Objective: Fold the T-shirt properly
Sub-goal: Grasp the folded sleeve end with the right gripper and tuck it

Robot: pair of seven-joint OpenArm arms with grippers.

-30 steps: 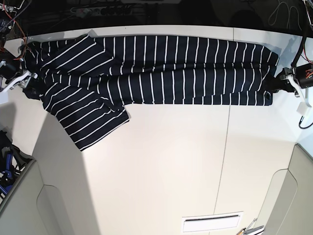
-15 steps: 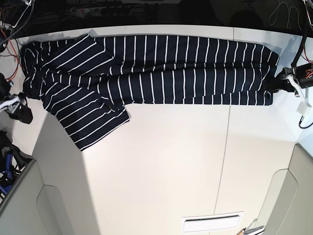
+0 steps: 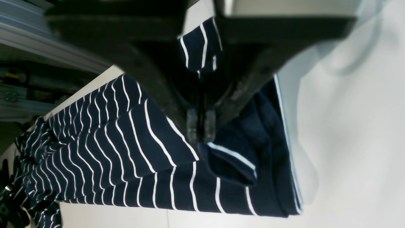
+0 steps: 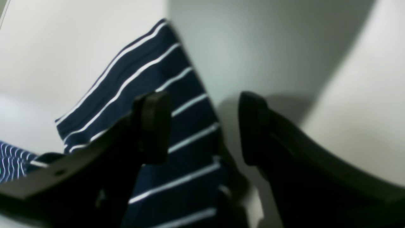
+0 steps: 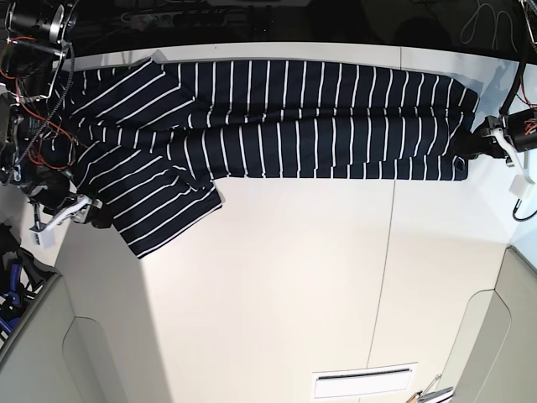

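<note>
The T-shirt (image 5: 294,117) is dark navy with thin white stripes and lies folded lengthwise across the far side of the white table, one sleeve (image 5: 159,210) spread toward the near left. At the shirt's right end, my left gripper (image 5: 468,147) is shut on the hem. In the left wrist view its fingertips (image 3: 200,128) pinch a fold of the T-shirt (image 3: 126,152). My right gripper (image 5: 99,217) stands open at the sleeve's left edge. In the right wrist view the right gripper (image 4: 202,126) has one finger over the striped sleeve (image 4: 177,110) and the other over bare table.
The white table (image 5: 294,294) has a seam running toward the front and a white slotted plate (image 5: 363,384) near its front edge. Grey panels stand at the near left (image 5: 50,353) and near right (image 5: 503,336). Cables and dark equipment (image 5: 168,17) line the back.
My right arm has left the shirt's left shoulder end and moved nearer, to the spread sleeve's left edge, staying open. The left gripper and the shirt's right end have not moved.
</note>
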